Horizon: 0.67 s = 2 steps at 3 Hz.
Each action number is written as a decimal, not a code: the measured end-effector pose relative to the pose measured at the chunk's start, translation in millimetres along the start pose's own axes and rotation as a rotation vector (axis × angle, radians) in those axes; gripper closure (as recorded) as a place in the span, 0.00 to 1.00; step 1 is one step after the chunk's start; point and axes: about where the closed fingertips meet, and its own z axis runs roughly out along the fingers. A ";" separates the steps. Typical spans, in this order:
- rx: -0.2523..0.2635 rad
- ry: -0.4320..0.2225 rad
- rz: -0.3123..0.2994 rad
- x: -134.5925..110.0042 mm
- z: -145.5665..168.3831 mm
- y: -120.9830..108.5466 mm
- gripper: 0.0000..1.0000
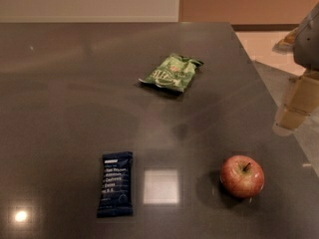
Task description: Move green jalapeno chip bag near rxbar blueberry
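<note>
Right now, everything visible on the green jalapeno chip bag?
The green jalapeno chip bag is a small, crinkled, shiny green packet with pale lettering. It lies flat on the dark table, far centre, skewed diagonally, touching only that surface. The rxbar blueberry lies well apart, nearer the camera. The gripper sits at the right edge, away from the bag.

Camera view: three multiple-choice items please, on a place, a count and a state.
1. The green jalapeno chip bag lies: A) farther back than the rxbar blueberry; B) on it; C) touching it.
2. Fruits on the table: A) none; B) one; C) three.
3. The gripper is: A) holding the bag; B) at the right edge, apart from the bag; C) pressing the bar.
Answers: A, bare tabletop separates them; B, a single apple; B, it hangs by the table's right edge.
</note>
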 end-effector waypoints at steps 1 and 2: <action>0.000 0.000 0.000 0.0 0.0 0.0 0.00; -0.033 -0.013 -0.055 -6.2 8.4 -15.0 0.00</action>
